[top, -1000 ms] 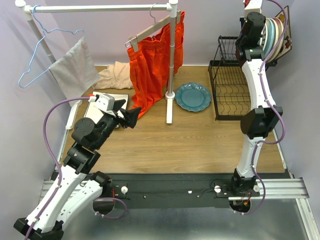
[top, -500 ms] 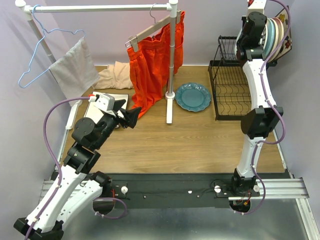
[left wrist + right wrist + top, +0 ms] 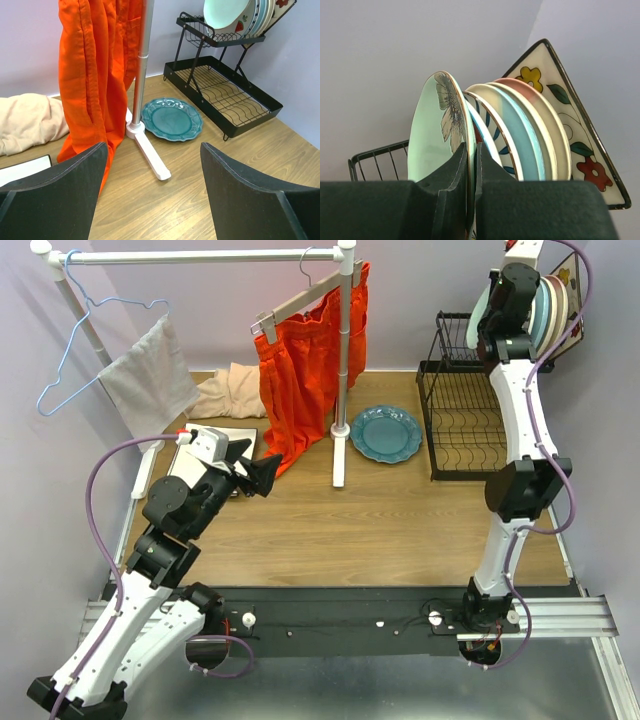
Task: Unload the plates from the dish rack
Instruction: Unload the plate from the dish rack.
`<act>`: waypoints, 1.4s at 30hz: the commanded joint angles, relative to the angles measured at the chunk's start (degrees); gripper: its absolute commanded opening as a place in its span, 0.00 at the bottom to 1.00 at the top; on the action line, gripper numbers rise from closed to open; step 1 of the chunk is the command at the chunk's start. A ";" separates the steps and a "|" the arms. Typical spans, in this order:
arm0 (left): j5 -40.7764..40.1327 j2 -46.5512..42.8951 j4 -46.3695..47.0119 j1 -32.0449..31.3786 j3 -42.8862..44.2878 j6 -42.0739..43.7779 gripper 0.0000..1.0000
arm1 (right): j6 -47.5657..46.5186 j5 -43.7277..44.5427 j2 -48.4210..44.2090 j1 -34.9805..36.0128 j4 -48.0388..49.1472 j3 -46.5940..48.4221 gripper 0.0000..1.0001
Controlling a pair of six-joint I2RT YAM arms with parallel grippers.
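Note:
The black wire dish rack stands at the back right; it also shows in the left wrist view. My right gripper is shut on the rim of a pale mint plate with a grey flower, at the front of the upright row on the upper shelf. Behind it stand a blue-striped plate, a cream and light-blue plate, a pink and cream plate and a square flowered plate. A teal plate lies flat on the table. My left gripper is open and empty above the table.
A white clothes rail with an orange garment stands left of the teal plate, its foot on the table. A grey cloth and a blue hanger hang at the left. A beige cloth lies behind.
My right gripper has risen a little at the rack's upper shelf with the mint plate in it. The left arm has not moved.

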 commanded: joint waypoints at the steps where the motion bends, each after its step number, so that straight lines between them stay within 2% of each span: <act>1: 0.95 -0.25 0.76 0.36 0.14 0.27 0.84 | 2.55 0.24 -6.31 -0.50 7.78 0.45 0.01; 30: 0.78 0.28 0.59 0.36 -0.04 0.09 0.84 | 8.09 2.18 -10.88 -0.50 7.61 -4.91 0.01; 42: 0.87 0.98 0.50 0.36 -0.04 0.01 0.84 | 12.04 0.43 -13.86 -0.41 6.20 -7.45 0.01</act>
